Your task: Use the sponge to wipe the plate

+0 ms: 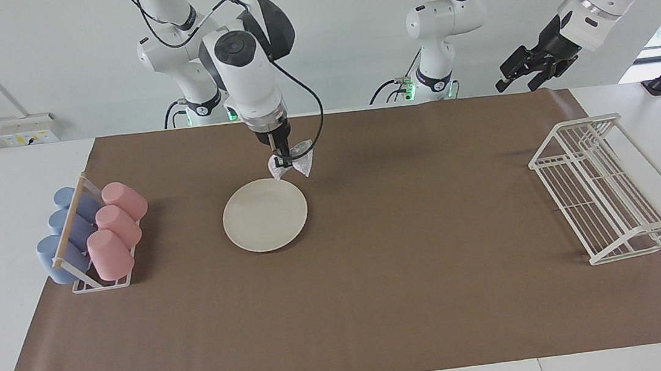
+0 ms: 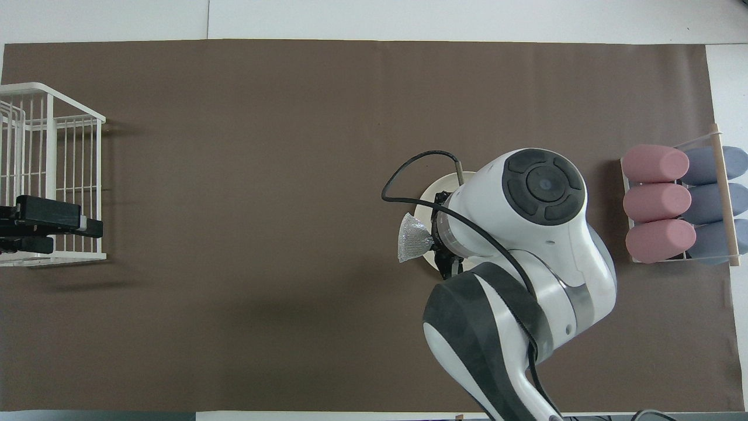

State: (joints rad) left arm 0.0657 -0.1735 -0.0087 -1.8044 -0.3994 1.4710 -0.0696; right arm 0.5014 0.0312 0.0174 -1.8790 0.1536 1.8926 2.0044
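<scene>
A: From above, what's hidden?
B: The right arm covers most of the plate (image 2: 433, 193).
A: The sponge (image 1: 292, 164)?
B: Pinched in the right gripper (image 1: 282, 161), raised above the plate's (image 1: 265, 215) robot-side edge.
A: The left gripper (image 1: 524, 71)?
B: Moving, fingers apart. No readable writing.

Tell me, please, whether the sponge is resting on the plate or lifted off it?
Lifted off. The sponge hangs pinched in the right gripper, in the air above the rim of the plate, clear of it.
</scene>
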